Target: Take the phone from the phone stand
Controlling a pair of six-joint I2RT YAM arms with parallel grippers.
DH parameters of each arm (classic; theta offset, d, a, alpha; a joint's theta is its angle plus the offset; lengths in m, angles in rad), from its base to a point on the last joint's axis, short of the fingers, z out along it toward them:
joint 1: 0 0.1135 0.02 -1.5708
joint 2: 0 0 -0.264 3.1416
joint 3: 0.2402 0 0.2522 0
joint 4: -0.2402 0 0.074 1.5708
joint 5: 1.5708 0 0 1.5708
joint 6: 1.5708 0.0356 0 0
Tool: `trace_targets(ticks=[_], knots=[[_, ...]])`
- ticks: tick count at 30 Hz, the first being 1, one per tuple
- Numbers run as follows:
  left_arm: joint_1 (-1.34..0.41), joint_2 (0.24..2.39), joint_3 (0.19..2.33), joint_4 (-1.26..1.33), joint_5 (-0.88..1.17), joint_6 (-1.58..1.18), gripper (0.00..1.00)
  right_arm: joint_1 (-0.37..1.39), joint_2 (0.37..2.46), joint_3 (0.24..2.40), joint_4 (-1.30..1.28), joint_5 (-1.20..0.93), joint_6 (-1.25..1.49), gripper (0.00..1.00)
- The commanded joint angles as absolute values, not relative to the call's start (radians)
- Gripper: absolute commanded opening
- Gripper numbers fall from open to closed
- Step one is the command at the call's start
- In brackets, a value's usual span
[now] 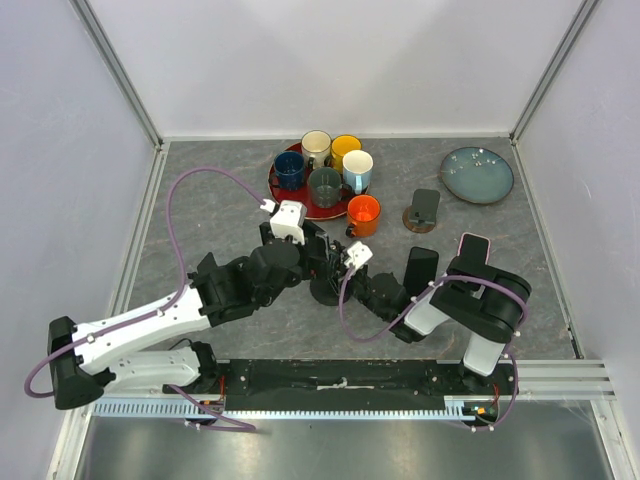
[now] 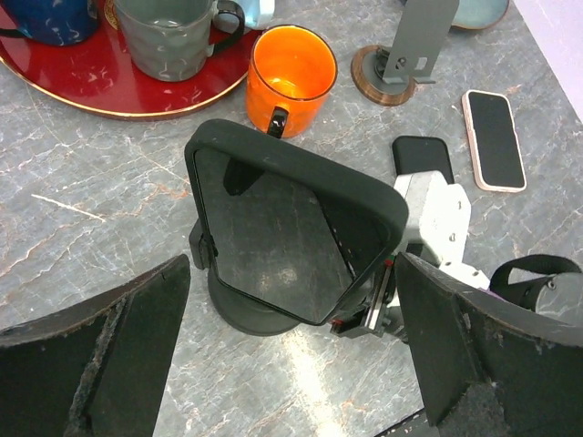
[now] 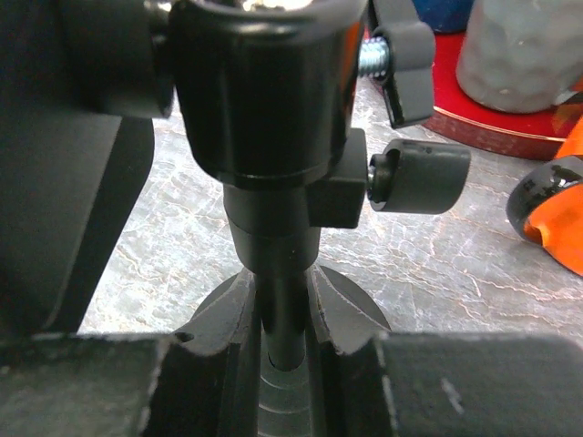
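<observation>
Phone (image 2: 273,228), in a black case, is seated tilted on the phone stand (image 2: 246,314). The position is about the middle of the table (image 1: 200,220), slightly toward the near edge.

Left gripper (image 2: 291,259) is spread wide, with one finger at each side of the phone. Neither finger is seen touching it, and nothing is gripped.

Right gripper (image 3: 273,360) is closed around the stem (image 3: 273,300) of the phone stand, under the cradle and just above the round base.

An orange mug (image 2: 291,68) is noted just beyond the phone stand. It sits beside a red tray (image 1: 320,213) of mugs at the middle of the far edge. A second stand (image 1: 423,210) is placed right of the orange mug.

A black phone (image 1: 420,268) and a pink-edged phone (image 1: 472,247) are laid flat toward the right edge. A plate (image 1: 477,175) is recorded at the far right corner.
</observation>
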State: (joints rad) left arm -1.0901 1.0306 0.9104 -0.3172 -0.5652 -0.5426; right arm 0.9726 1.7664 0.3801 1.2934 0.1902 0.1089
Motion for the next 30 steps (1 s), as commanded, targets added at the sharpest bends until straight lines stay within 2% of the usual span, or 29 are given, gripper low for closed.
trace_targets(ticks=[1, 8, 14, 20, 25, 26, 30], knots=[[-1.114, 1.049, 0.976, -0.262, -0.666, -0.574, 1.0, 0.999, 1.755, 0.367, 1.295, 0.351, 0.16, 0.0], [-1.135, 1.112, 1.015, -0.27, -0.753, -0.571, 0.98, 1.068, 1.761, 0.383, 1.261, 0.58, 0.179, 0.0], [-1.144, 1.155, 1.055, -0.273, -0.779, -0.542, 0.87, 1.14, 1.795, 0.422, 1.241, 0.771, 0.153, 0.0], [-1.155, 1.177, 1.075, -0.293, -0.781, -0.548, 0.86, 1.184, 1.833, 0.459, 1.243, 0.954, 0.146, 0.0], [-1.164, 1.195, 1.08, -0.34, -0.807, -0.565, 0.85, 1.189, 1.845, 0.466, 1.244, 0.963, 0.161, 0.0], [-1.166, 1.198, 1.081, -0.345, -0.814, -0.563, 0.8, 1.19, 1.847, 0.468, 1.243, 0.963, 0.16, 0.0], [-1.172, 1.209, 1.085, -0.362, -0.818, -0.565, 0.74, 1.19, 1.85, 0.472, 1.239, 0.965, 0.158, 0.0]])
